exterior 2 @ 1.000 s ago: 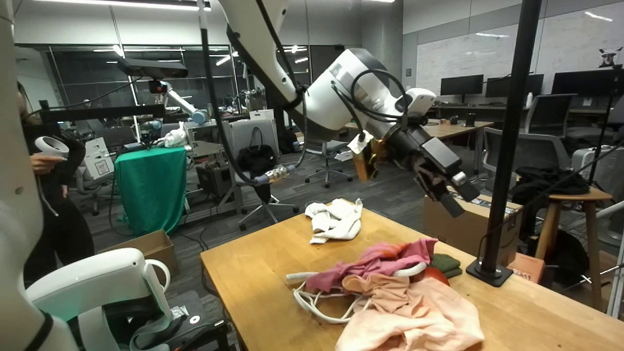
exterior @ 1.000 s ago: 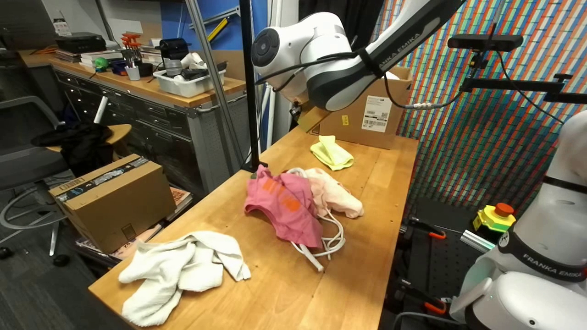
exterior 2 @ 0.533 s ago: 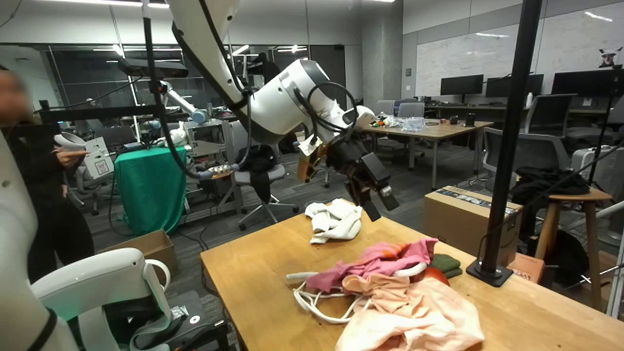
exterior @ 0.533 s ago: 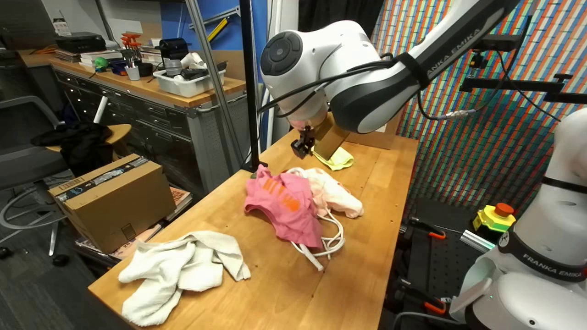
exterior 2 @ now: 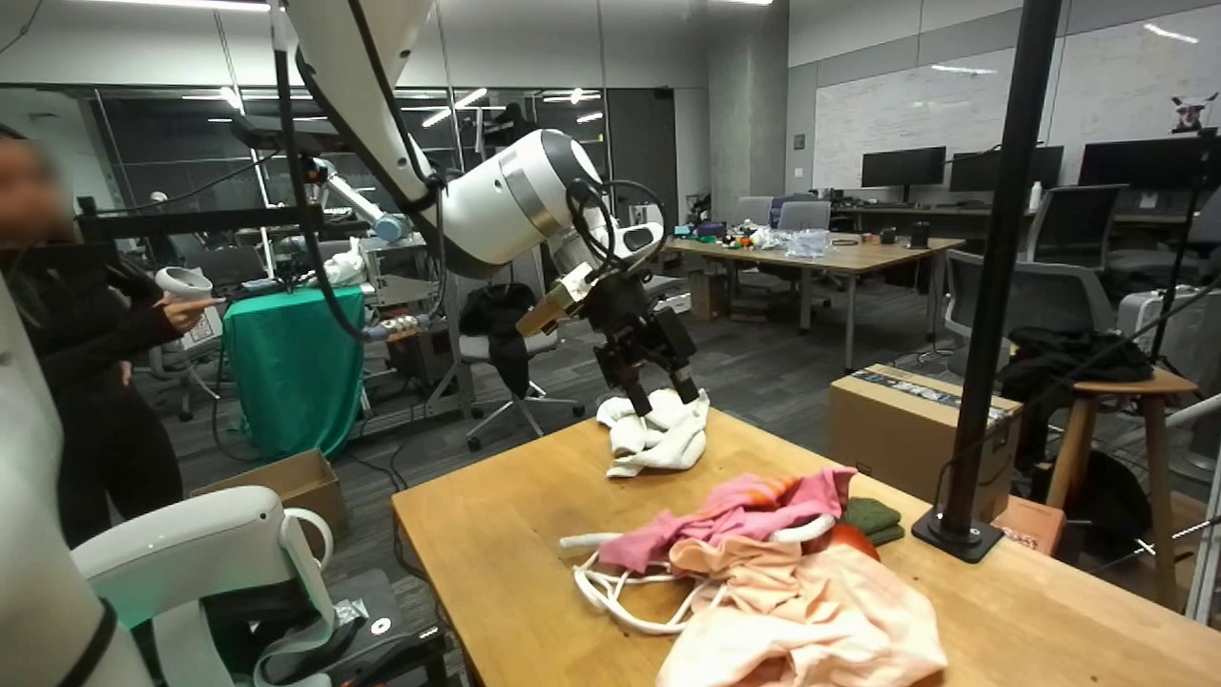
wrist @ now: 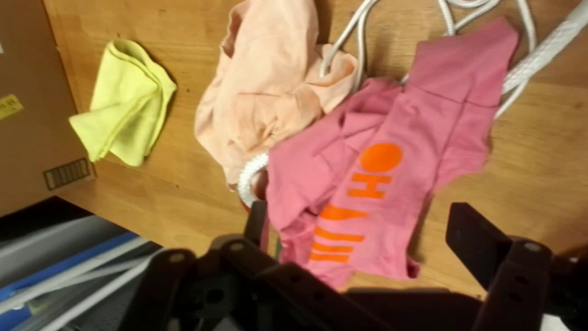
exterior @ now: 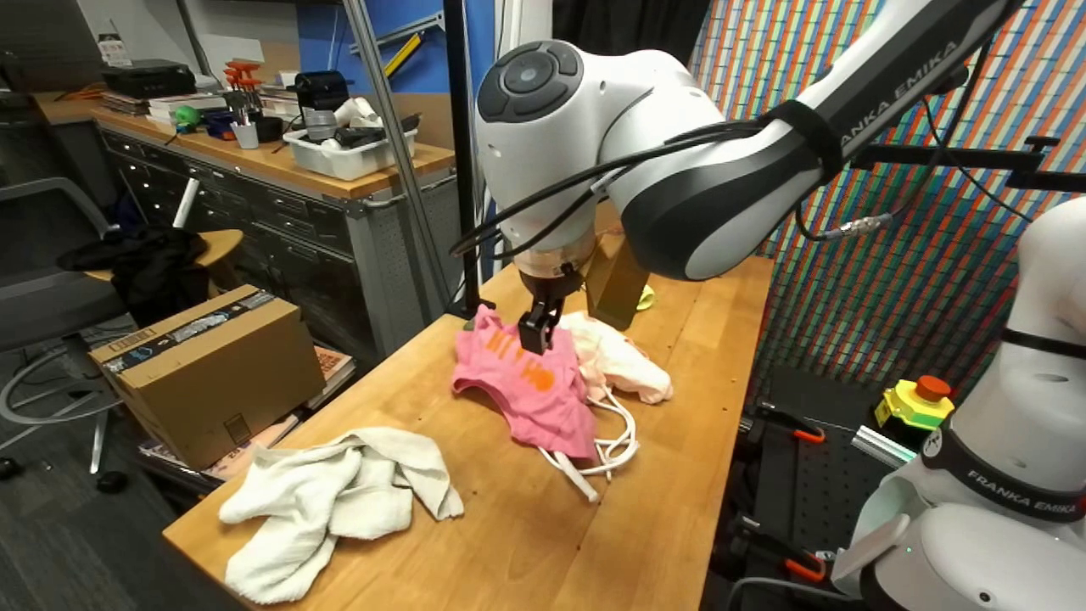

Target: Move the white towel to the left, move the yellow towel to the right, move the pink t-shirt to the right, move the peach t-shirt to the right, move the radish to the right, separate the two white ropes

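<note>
"Pink shirt (exterior: 533, 400): where's it lying in an exterior view?"
"It's sitting below the gripper (exterior: 535, 334), touching peach shirt (exterior: 624, 361)."
"Wrist view?"
"Jaws are standing wide, pink shirt showing between, long axis slanting up rightward."

In an exterior view the pincer (exterior: 536, 338) pointed down above the orange-lettered pink t-shirt (exterior: 547, 416), hiding part of it. Against this lay the peach t-shirt (exterior: 624, 369), bunched up, and the white ropes (exterior: 579, 482) looped out beside the two, one end lying past the pink hem on the surface (exterior: 509, 556). Well apart, near the corner, the white towel (exterior: 365, 509) sprawled in loose folds. Only a sliver of the yellow towel (exterior: 647, 297) showed past a brown panel (exterior: 617, 284) on the arm (exterior: 696, 187). Beside the surface a taped cardboard box (exterior: 221, 386) stood low, and a black post (exterior: 461, 170) rose at the edge.
</note>
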